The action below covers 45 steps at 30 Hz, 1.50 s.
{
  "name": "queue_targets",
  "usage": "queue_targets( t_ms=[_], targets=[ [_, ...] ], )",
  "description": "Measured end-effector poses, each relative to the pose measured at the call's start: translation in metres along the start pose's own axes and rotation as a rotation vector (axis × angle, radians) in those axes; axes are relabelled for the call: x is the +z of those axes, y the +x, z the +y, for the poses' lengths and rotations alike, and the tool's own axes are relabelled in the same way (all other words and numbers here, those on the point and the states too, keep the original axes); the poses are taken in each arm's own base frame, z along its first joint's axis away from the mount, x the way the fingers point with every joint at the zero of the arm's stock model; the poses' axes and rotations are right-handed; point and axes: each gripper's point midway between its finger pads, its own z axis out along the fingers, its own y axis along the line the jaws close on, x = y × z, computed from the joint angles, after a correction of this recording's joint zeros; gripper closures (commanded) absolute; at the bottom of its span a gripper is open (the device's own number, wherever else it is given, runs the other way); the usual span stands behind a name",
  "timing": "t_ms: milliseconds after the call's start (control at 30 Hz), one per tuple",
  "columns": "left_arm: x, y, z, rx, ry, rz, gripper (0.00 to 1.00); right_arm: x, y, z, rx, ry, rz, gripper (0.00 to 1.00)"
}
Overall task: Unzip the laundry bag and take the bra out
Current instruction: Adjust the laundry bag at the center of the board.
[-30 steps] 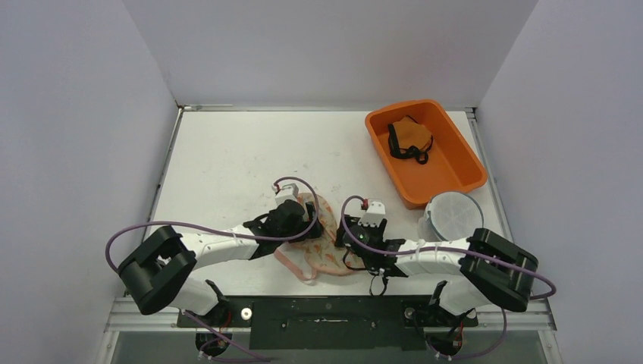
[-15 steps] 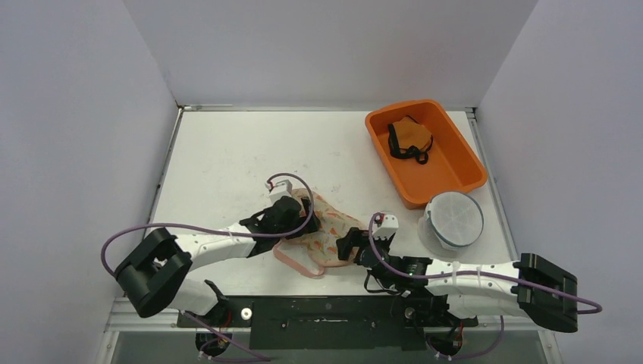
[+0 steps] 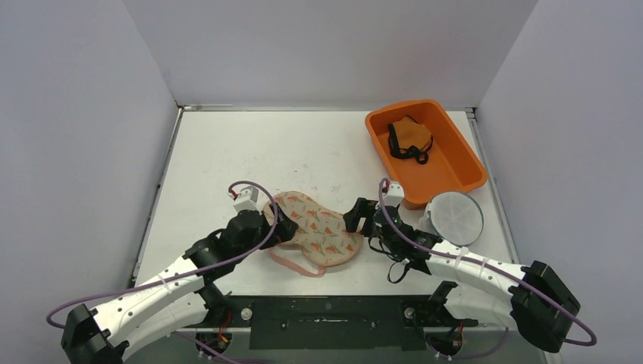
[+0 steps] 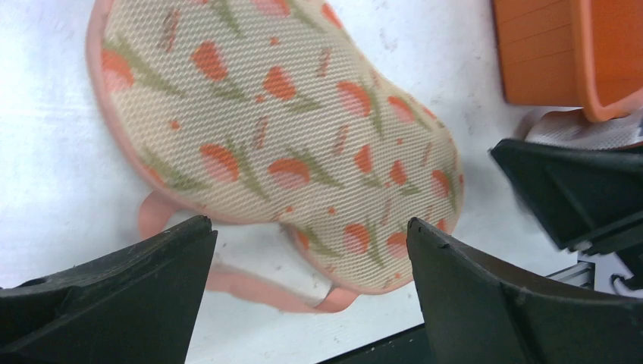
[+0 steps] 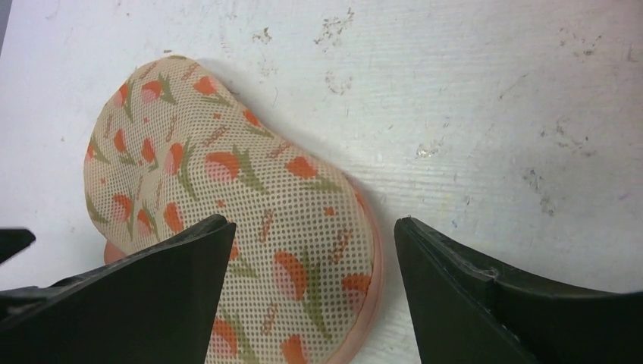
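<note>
One white table (image 3: pixel 227 152) is topped near its front edge by the laundry bag: cream mesh, orange tulip print, pink trim. It's flanked by left gripper (image 3: pixel 279 225) and right gripper (image 3: pixel 356 218), jaws spread, nothing gripped.

light: bright, diffuse | shadows: soft, faint | focus: mostly sharp

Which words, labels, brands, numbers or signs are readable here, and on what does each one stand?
No text can be read.
The flowered laundry bag carries only an orange flower pattern, no letters.
The orange bin, the round white mesh bag and the table show no print.
Any marks on the arms are too small to read.
</note>
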Motion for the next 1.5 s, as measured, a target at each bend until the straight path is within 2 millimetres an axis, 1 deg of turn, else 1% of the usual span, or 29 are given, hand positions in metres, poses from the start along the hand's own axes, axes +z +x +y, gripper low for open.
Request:
queue_targets(
  t_ms=[67, 133, 233, 300, 333, 367, 433, 567, 633, 733, 900, 1000, 1067, 1100, 1133, 1200, 1233, 1267, 1300, 1367, 1433, 1500],
  targets=[
    [-0.004, 0.006, 0.010, -0.014, -0.009, 0.007, 0.07, 0.008, -0.005, -0.005, 0.002, 0.008, 0.007, 0.32],
    [-0.003, 0.018, 0.024, -0.033, -0.033, 0.023, 0.13, 0.016, -0.007, -0.014, 0.009, 0.026, 0.015, 0.39],
    [0.004, 0.044, 0.055, -0.055, -0.095, 0.060, 0.25, 0.029, -0.002, -0.023, 0.013, 0.045, 0.041, 0.49],
    [0.008, 0.060, 0.076, -0.055, -0.153, 0.090, 0.40, 0.035, 0.009, -0.022, 0.006, 0.031, 0.074, 0.54],
    [0.010, 0.065, 0.084, -0.056, -0.181, 0.100, 0.46, 0.037, 0.014, -0.020, 0.003, 0.020, 0.084, 0.56],
    [0.011, 0.067, 0.089, -0.055, -0.203, 0.105, 0.50, 0.037, 0.021, -0.017, -0.003, 0.004, 0.099, 0.57],
    [0.016, 0.066, 0.093, -0.057, -0.228, 0.099, 0.55, 0.034, 0.033, -0.013, -0.017, -0.019, 0.118, 0.58],
    [0.027, 0.057, 0.097, -0.079, -0.272, 0.076, 0.58, 0.025, 0.055, -0.003, -0.048, -0.068, 0.146, 0.59],
    [0.035, 0.048, 0.098, -0.088, -0.297, 0.067, 0.58, 0.018, 0.064, 0.002, -0.057, -0.090, 0.155, 0.59],
    [0.047, 0.035, 0.091, -0.094, -0.307, 0.058, 0.56, 0.011, 0.075, 0.009, -0.057, -0.117, 0.161, 0.56],
    [0.066, 0.007, 0.070, -0.082, -0.284, 0.037, 0.53, 0.000, 0.094, 0.016, -0.043, -0.142, 0.167, 0.50],
    [0.082, -0.018, 0.055, -0.086, -0.265, 0.017, 0.53, -0.003, 0.101, 0.026, -0.024, -0.168, 0.159, 0.46],
    [0.093, -0.033, 0.048, -0.099, -0.256, 0.004, 0.53, -0.003, 0.107, 0.032, -0.014, -0.181, 0.160, 0.38],
    [0.098, -0.039, 0.046, -0.106, -0.254, 0.002, 0.51, -0.001, 0.111, 0.033, -0.011, -0.181, 0.163, 0.31],
    [0.102, -0.044, 0.044, -0.114, -0.253, -0.003, 0.46, 0.001, 0.112, 0.035, -0.005, -0.180, 0.159, 0.25],
    [0.105, -0.053, 0.041, -0.124, -0.257, -0.013, 0.34, 0.003, 0.108, 0.045, 0.012, -0.196, 0.146, 0.18],
    [0.105, -0.058, 0.040, -0.129, -0.263, -0.021, 0.26, 0.003, 0.106, 0.048, 0.018, -0.200, 0.141, 0.16],
    [0.102, -0.063, 0.038, -0.130, -0.266, -0.027, 0.21, 0.003, 0.102, 0.049, 0.023, -0.201, 0.134, 0.14],
    [0.098, -0.068, 0.035, -0.129, -0.264, -0.035, 0.17, 0.002, 0.098, 0.048, 0.028, -0.197, 0.128, 0.13],
    [0.082, -0.078, 0.028, -0.127, -0.248, -0.062, 0.12, 0.000, 0.085, 0.044, 0.038, -0.187, 0.106, 0.12],
    [0.058, -0.088, 0.019, -0.121, -0.210, -0.091, 0.09, -0.001, 0.057, 0.039, 0.066, -0.179, 0.059, 0.11],
    [0.028, -0.099, 0.003, -0.119, -0.137, -0.139, 0.08, 0.004, 0.025, 0.031, 0.102, -0.168, 0.006, 0.11]
  ],
)
